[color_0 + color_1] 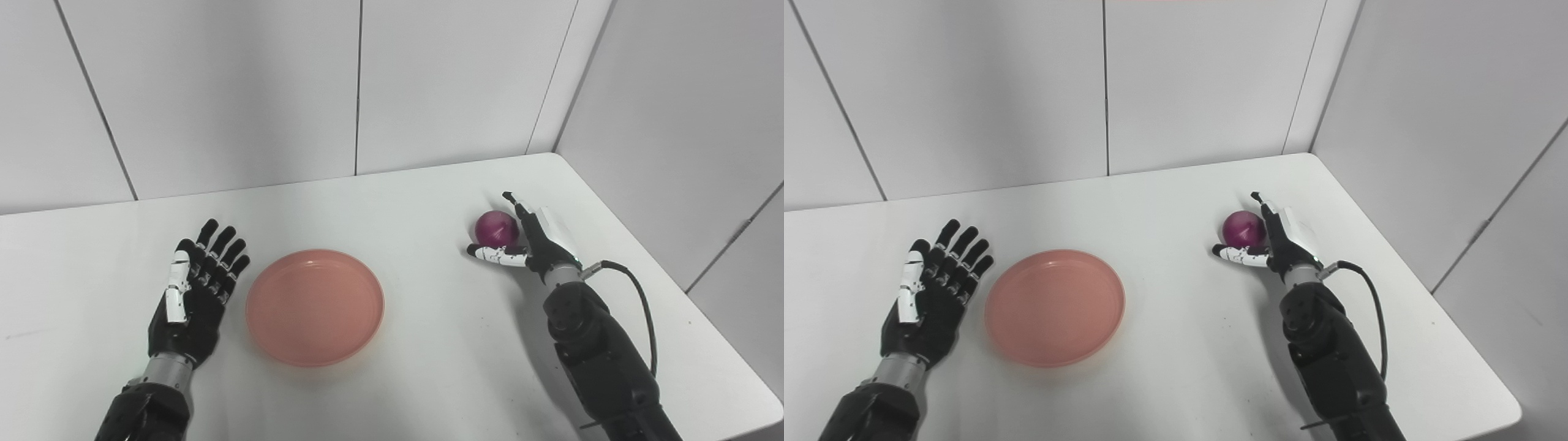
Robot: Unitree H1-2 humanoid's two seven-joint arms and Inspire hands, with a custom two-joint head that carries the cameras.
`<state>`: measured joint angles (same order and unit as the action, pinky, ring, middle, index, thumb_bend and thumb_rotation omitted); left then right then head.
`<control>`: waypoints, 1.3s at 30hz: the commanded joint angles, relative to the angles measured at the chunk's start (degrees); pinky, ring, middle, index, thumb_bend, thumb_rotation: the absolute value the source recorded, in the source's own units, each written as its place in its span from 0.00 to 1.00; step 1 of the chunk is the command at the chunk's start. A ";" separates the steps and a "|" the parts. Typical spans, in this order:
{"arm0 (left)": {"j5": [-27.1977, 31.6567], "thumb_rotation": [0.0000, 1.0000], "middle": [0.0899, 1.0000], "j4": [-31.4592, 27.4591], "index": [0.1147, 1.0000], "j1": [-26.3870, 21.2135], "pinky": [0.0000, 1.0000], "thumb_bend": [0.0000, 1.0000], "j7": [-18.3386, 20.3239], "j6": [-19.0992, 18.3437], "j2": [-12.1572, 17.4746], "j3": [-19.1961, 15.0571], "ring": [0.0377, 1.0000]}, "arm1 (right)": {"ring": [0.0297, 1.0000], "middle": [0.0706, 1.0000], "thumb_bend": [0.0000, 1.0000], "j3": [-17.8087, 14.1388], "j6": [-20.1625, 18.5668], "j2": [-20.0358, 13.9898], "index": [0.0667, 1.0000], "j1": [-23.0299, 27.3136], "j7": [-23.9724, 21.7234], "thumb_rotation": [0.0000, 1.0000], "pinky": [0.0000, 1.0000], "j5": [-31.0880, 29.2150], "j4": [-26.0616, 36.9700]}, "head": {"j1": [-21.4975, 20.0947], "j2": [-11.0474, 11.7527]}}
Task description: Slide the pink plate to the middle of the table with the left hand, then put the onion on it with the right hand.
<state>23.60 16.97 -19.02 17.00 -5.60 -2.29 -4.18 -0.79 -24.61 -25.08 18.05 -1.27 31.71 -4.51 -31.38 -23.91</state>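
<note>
The pink plate (315, 306) lies flat on the white table (392, 202), a little left of the middle. My left hand (195, 288) is open with its fingers spread, just left of the plate's rim and apart from it. The purple onion (497, 227) sits on the table at the right. My right hand (530, 242) is open beside it: the fingers stand along the onion's right side and the thumb lies in front of it. It is not closed on the onion. The same scene shows in the right eye view, with the plate (1055, 306) and the onion (1243, 229).
White wall panels stand behind the table and along its right side. The table's right edge (674, 263) runs close to my right arm. A black cable (643, 312) loops off the right wrist.
</note>
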 commanded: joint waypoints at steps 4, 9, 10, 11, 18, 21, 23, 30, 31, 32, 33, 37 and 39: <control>-0.38 1.00 0.96 2.15 0.95 3.54 0.95 0.46 -0.10 -1.67 1.00 -0.19 0.95 | 0.90 0.93 1.00 0.02 1.74 -1.16 0.94 3.16 1.50 0.38 0.81 -0.27 -0.44 | -0.07 -0.54; -0.19 1.00 0.96 1.82 0.96 3.51 0.96 0.46 -0.28 -2.07 0.90 -0.28 0.95 | 0.89 0.91 1.00 -0.06 4.07 -1.33 0.93 3.65 3.13 0.39 0.80 -0.97 -2.30 | -0.02 -0.83; -0.25 1.00 0.96 1.76 0.96 3.51 0.95 0.45 -0.34 -2.08 0.90 -0.25 0.95 | 0.89 0.91 1.00 -0.11 4.26 -1.35 0.92 3.72 3.33 0.38 0.80 -1.20 -2.50 | 0.01 -0.94; -0.31 1.00 0.95 1.73 0.95 3.50 0.95 0.45 -0.38 -2.08 0.90 -0.22 0.94 | 0.88 0.91 1.00 -0.14 4.32 -1.36 0.92 3.77 3.47 0.38 0.80 -1.41 -2.60 | 0.01 -0.94; -0.16 1.00 0.96 1.29 0.96 3.47 0.96 0.46 -0.49 -2.52 0.79 -0.23 0.95 | 0.85 0.88 1.00 0.15 1.51 -1.93 0.89 4.21 2.44 0.34 0.75 -1.11 -2.14 | 0.07 -1.58; -0.18 1.00 0.96 1.02 0.96 3.53 0.96 0.46 -0.43 -2.57 0.78 -0.16 0.95 | 0.83 0.87 1.00 0.42 -0.61 -2.66 0.89 4.31 0.53 0.33 0.71 -1.02 -1.42 | 0.08 -1.81; -0.18 1.00 0.96 1.03 0.96 3.53 0.96 0.46 -0.30 -2.48 0.80 -0.12 0.95 | 0.80 0.84 1.00 0.81 -1.55 -3.19 0.88 4.36 -0.60 0.35 0.68 -0.79 -1.10 | 0.08 -1.81; -0.21 1.00 0.96 0.96 0.96 3.38 0.96 0.46 -0.52 -2.73 0.83 -0.20 0.95 | 0.84 0.87 1.00 0.15 -2.29 -3.79 0.87 4.41 -7.34 0.37 0.75 1.41 0.17 | 0.02 -2.13; -0.22 1.00 0.96 0.91 0.96 3.38 0.96 0.46 -0.59 -2.78 0.82 -0.23 0.95 | 0.83 0.87 1.00 -0.17 -2.29 -3.73 0.87 4.38 -8.07 0.35 0.75 1.67 0.25 | 0.06 -2.23; -0.23 1.00 0.96 0.87 0.96 3.38 0.96 0.46 -0.63 -2.82 0.81 -0.24 0.95 | 0.83 0.87 1.00 -0.45 -2.29 -3.64 0.87 4.37 -8.65 0.34 0.75 1.99 0.31 | 0.06 -2.23; -0.17 1.00 0.96 0.82 0.96 3.40 0.96 0.46 -0.56 -2.80 0.80 -0.27 0.95 | 0.83 0.87 1.00 -0.56 -2.28 -3.63 0.87 4.35 -8.93 0.34 0.75 2.26 0.31 | 0.09 -2.35; -0.04 1.00 0.96 0.35 0.96 3.49 0.96 0.46 -0.51 -3.02 0.78 -0.31 0.95 | 0.82 0.86 1.00 -0.69 -2.27 -3.70 0.86 4.35 -9.58 0.25 0.73 2.83 0.29 | 0.01 -2.55; -0.15 1.00 0.96 0.18 0.96 3.53 0.96 0.46 -0.55 -3.02 0.77 -0.27 0.95 | 0.82 0.86 0.99 -0.77 -2.29 -3.67 0.86 4.42 -10.23 0.22 0.72 3.75 0.24 | 0.02 -2.65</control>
<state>23.62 15.38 -18.58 16.79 -6.62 -2.21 -4.30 -0.89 -26.47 -28.05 21.19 -10.58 34.75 -5.10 -31.38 -26.54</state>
